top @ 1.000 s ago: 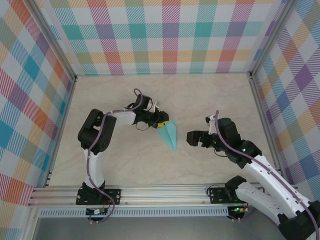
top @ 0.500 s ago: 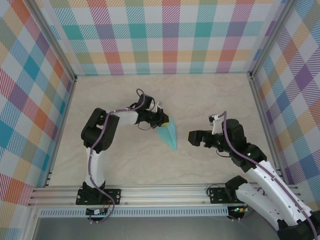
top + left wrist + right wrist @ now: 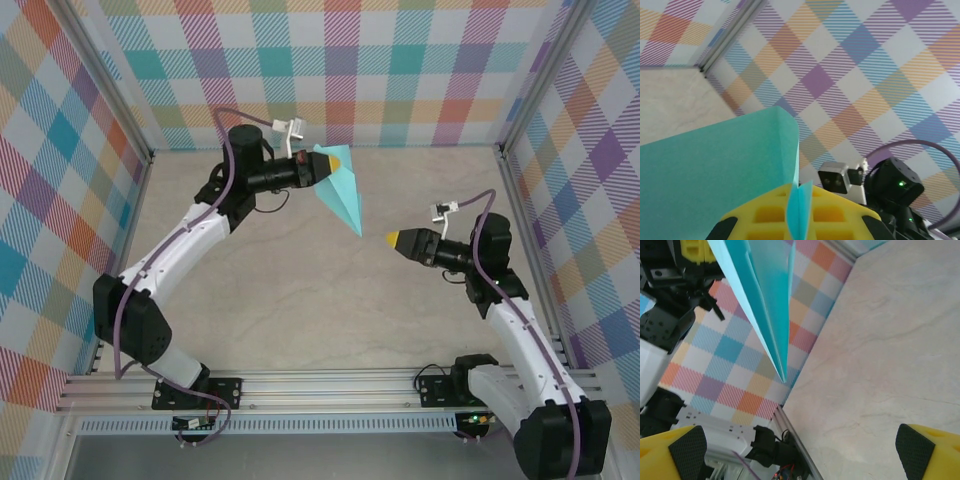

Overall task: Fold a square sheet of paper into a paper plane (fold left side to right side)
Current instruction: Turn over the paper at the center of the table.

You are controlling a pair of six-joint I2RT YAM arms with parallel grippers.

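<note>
Walls: plaid walls (image 3: 400, 80) on three sides; no part in the job.
Table: pale marbled table (image 3: 300, 310); the plane is not resting on it.
Left arm: left arm (image 3: 180, 250) stretched far twd the back wall, wrist high.
Right arm: right arm (image 3: 510, 320) reaches in from the R side, wrist nearer the bases.
Plane: paper plane (image 3: 340, 190) hangs in the air near the back wall. It's already a slim dart, so we judge the folding mostly done.
Long axis: blunt tail up-left at the L tool, nose slanting down-right twd the R tool.
Left gripper: left gripper (image 3: 329, 163) clenched on the plane's tail. In its wrist view we see the paper edge pinched betw. yellow pads.
Right gripper: right gripper (image 3: 398, 240) fingers spread wide, nothing betw. them.
Key relation: nose lies near the R gripper but apart from it, just up-left of it from overhead. L arm has the grip; R is the nearer free tool.
Next, our guess: any R-side pinch must come in along that slanted axis, nose first.
</note>
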